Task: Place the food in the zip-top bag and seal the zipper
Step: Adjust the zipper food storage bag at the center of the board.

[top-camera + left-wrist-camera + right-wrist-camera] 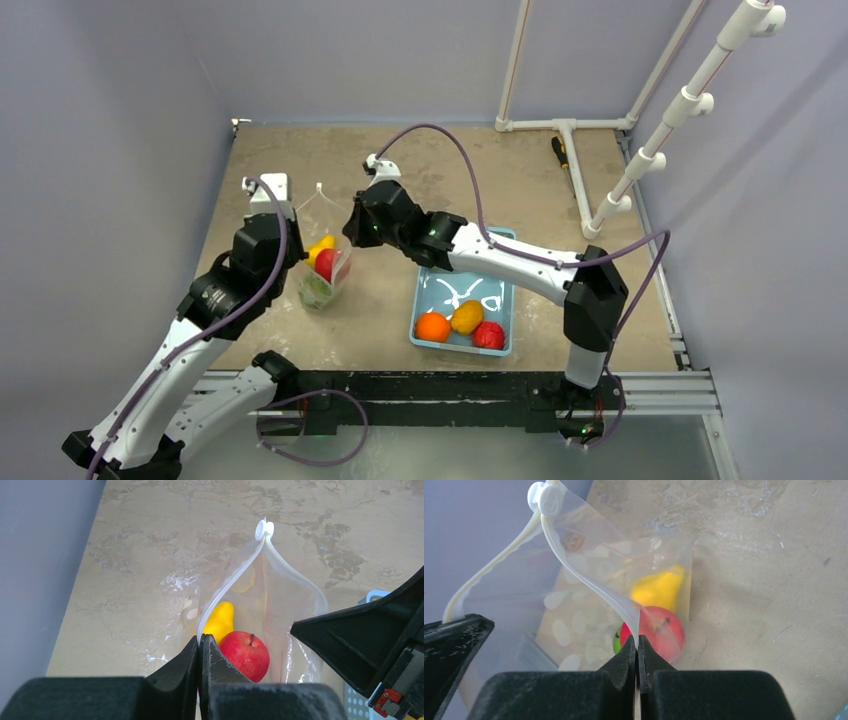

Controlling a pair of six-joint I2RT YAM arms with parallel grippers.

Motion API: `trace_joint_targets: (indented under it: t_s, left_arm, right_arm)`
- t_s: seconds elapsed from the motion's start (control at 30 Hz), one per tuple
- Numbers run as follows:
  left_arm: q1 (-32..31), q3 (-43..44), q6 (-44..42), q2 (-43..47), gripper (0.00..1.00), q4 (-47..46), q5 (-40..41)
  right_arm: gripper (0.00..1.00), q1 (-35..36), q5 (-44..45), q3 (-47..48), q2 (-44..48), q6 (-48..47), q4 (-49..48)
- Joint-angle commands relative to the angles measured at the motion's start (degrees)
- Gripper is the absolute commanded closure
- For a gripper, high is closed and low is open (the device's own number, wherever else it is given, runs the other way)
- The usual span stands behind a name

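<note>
Where the two arms are bolted at the near edge of the table (300, 340), a light-blue basket (424, 285) sits just ahead of the right arm's base. Three pieces of the toy food lie in a row at its near end: an orange (433, 326), a yellow fruit (467, 316) and a red fruit (488, 336).

Farther in, left of the basket and apart from it, the zip-top bag (322, 285) stands on the table between the two wrists, mouth upward. The left gripper (201, 640) has its jaws pressed together on one lip of the mouth, nipping the whitish zipper (235, 577) strip. The right gripper (637, 647), jaws likewise pressed tight, pinches the opposite lip's strip. Between the two grips the lips stand apart, so the mouth gapes.

Inside the bag, a red apple (245, 655) lies nearest the grippers, a green fruit (616, 640) shows partly hidden beside it, and a yellow pear (659, 587) rests behind.

Beyond them the two zipper strips run together and meet at a white slider (264, 529) at the bag's far end.

At the table's far right corner stands a white pipe frame (570, 125), with a black-and-yellow tool (562, 155) lying just beside it.
</note>
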State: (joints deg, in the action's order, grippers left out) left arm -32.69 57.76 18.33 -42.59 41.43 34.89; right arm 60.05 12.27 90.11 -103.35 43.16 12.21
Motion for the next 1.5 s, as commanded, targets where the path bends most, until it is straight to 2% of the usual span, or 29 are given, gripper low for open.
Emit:
trace_joint_targets:
  t_s: [0.0, 0.3, 0.6, 0.77, 0.93, 1.1, 1.47]
  left_arm:
    - [-0.09, 2.65, -1.91, -1.59, 1.00, -2.30, 1.84]
    - [-0.10, -3.20, -2.21, -2.17, 1.00, -10.01, -4.69]
    - [-0.07, -8.84, 1.35, -2.69, 1.00, -13.15, -10.24]
    - [-0.09, -9.52, 0.88, -3.53, 1.00, -13.24, -10.85]
    - [-0.10, -9.71, 0.92, -3.55, 1.00, -13.06, -11.16]
    - [-0.08, -9.77, 0.66, -3.93, 1.00, -13.13, -10.75]
    - [-0.10, -9.76, 0.50, -4.33, 1.00, -13.39, -10.55]
  right_arm:
    - [1.00, -0.11, -0.78, -1.16, -1.07, -0.45, -2.96]
    - [1.00, -0.21, -3.20, -6.21, -3.27, 0.36, -6.28]
    - [1.00, -0.29, -1.55, -12.15, -0.37, 2.23, -7.08]
    - [0.76, -0.29, 0.38, -12.50, 2.25, 2.54, -5.40]
    - [0.62, -0.29, 3.08, -12.40, 5.77, 2.50, -2.05]
    - [0.56, -0.29, 6.31, -14.08, 10.17, 3.34, 2.10]
    - [0.46, -0.29, 7.11, -20.38, 20.51, 6.84, 11.25]
